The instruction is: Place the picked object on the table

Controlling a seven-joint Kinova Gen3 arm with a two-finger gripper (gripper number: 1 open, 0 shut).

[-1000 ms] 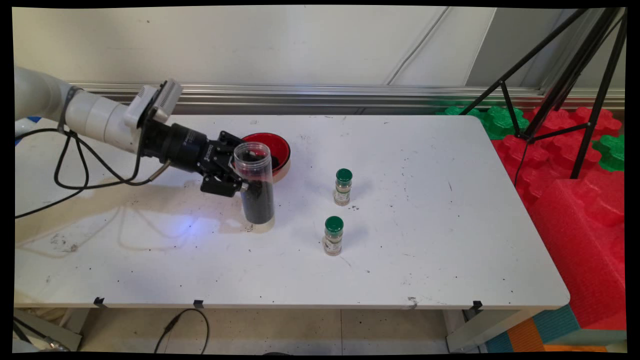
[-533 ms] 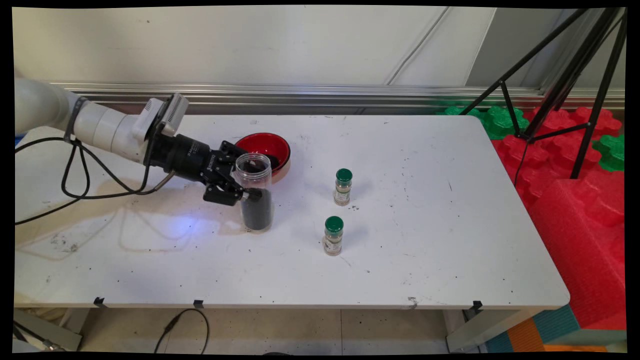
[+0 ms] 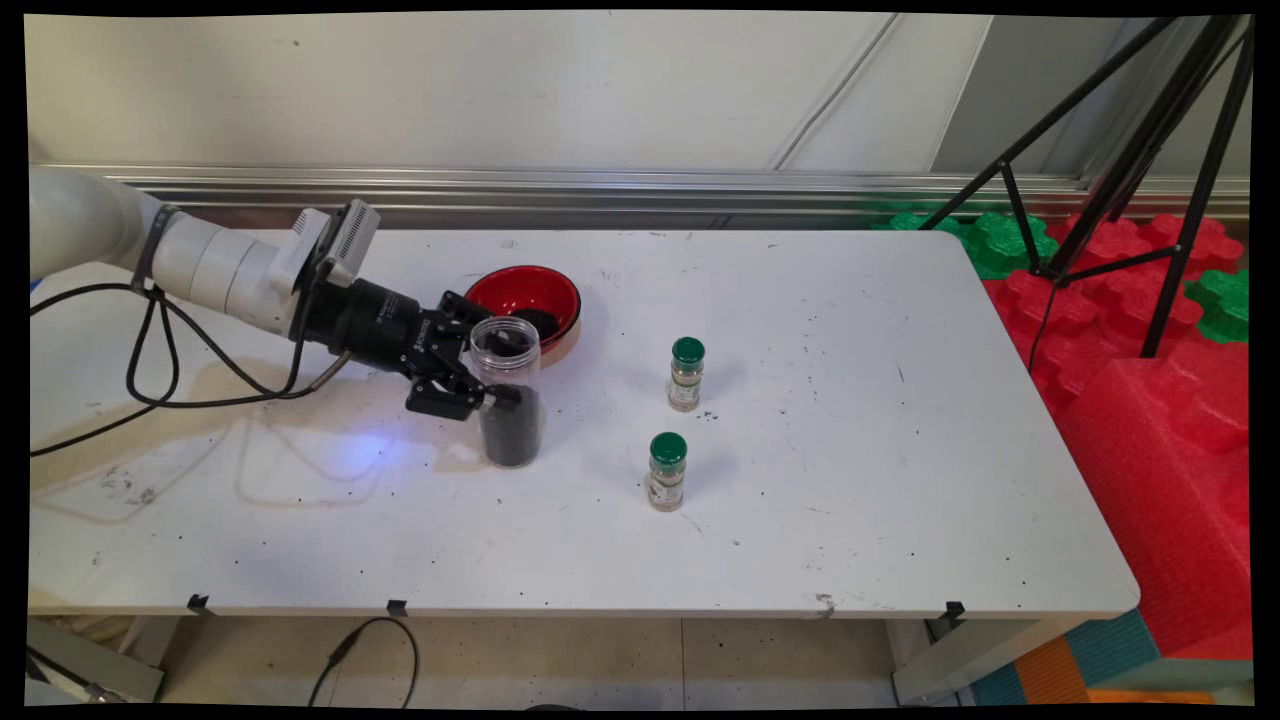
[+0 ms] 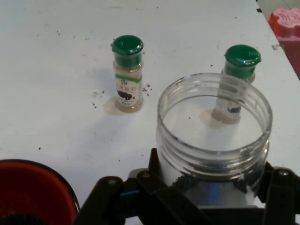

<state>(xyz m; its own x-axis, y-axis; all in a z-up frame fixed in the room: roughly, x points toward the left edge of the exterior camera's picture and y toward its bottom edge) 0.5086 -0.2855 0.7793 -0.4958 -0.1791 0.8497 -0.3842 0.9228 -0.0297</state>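
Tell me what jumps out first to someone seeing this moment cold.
The gripper clamps a clear jar, part filled with dark grains, left of the table's middle. Just behind it sits a red bowl; to the right stand two green-capped spice bottles.

White arm (image 3: 215, 270) reaching in low from left, end effector (image 3: 478, 375) closed in a grasp
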